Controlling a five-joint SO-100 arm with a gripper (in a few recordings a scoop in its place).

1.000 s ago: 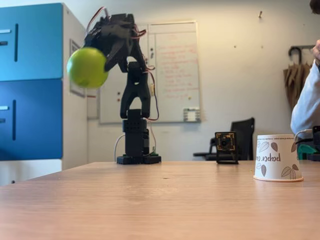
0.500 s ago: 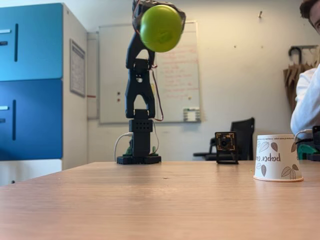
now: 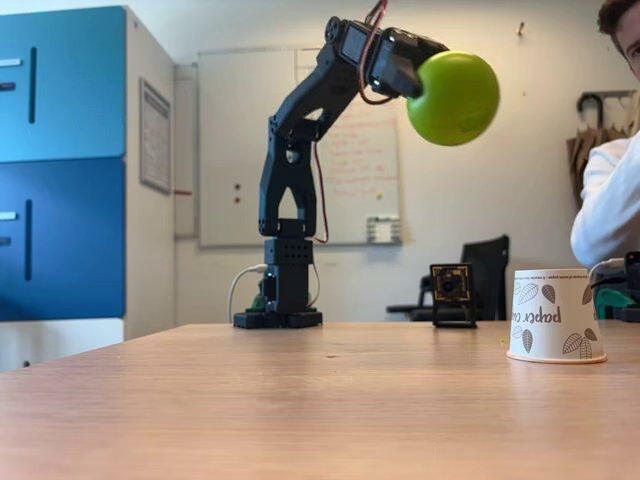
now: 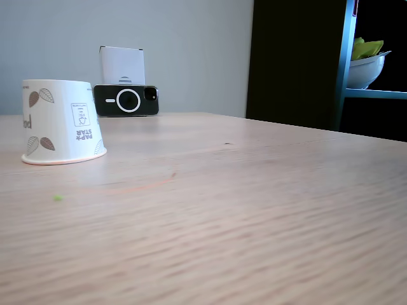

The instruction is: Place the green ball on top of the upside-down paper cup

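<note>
1 black robot arm [image 3: 290, 190] stands at the back of a wooden surface [image 3: 300, 400] in a fixed view, reaching toward the upper right of the frame. Its fingers [image 3: 425, 75] are closed on the green ball [image 3: 453, 98], which hangs high in the air at upper right, well above the surface.

The upside-down paper cup [image 3: 556, 315] sits at the lower right of that frame, wide rim down, printed with brown leaves and inverted lettering. The ball is above it and somewhat to its left, well apart from it.

1 second ago the ball was at the upper left of the frame; half a second ago it was at the top centre; now it is at the upper right. The arm has swung the ball across toward the cup's side, and the cup has not moved. This suggests the carry is nearly finished, with lowering and release not yet done.

A small camera [image 3: 452, 292] stands on the surface left of the cup, and a person's white sleeve [image 3: 610, 210] shows at the right edge.

In another fixed view the cup [image 4: 60, 121] stands at the left, with a phone [image 4: 126, 100] propped behind it.
</note>
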